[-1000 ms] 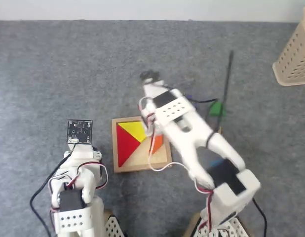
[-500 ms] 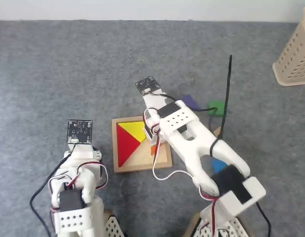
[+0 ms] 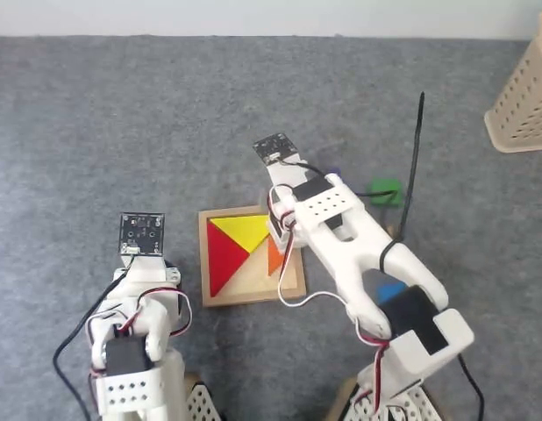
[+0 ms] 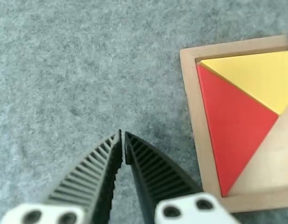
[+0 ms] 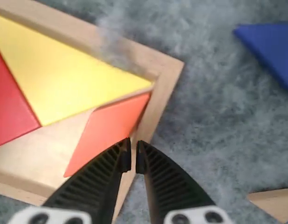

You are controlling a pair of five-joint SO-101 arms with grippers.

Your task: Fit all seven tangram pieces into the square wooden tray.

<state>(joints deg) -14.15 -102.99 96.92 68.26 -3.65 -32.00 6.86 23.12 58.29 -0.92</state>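
The right arm is swinging a touch rightward, and its end effector (image 5: pixel 133 150), tips pressed together and empty, is hovering over the right rim of the tray (image 5: pixel 165 88). The orange piece (image 5: pixel 111 128) is lying against that wall below the yellow triangle (image 5: pixel 65 79), probably seated. The tray, centre frame, is carrying yellow, the red triangle (image 3: pixel 222 259) and orange, so four remain. The left end effector (image 4: pixel 122 140) is sitting lower left, tips together.

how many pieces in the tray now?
3: yellow triangle at tray's far edge, red triangle toward the left arm, orange piece at the opposite wall. More may be hidden.
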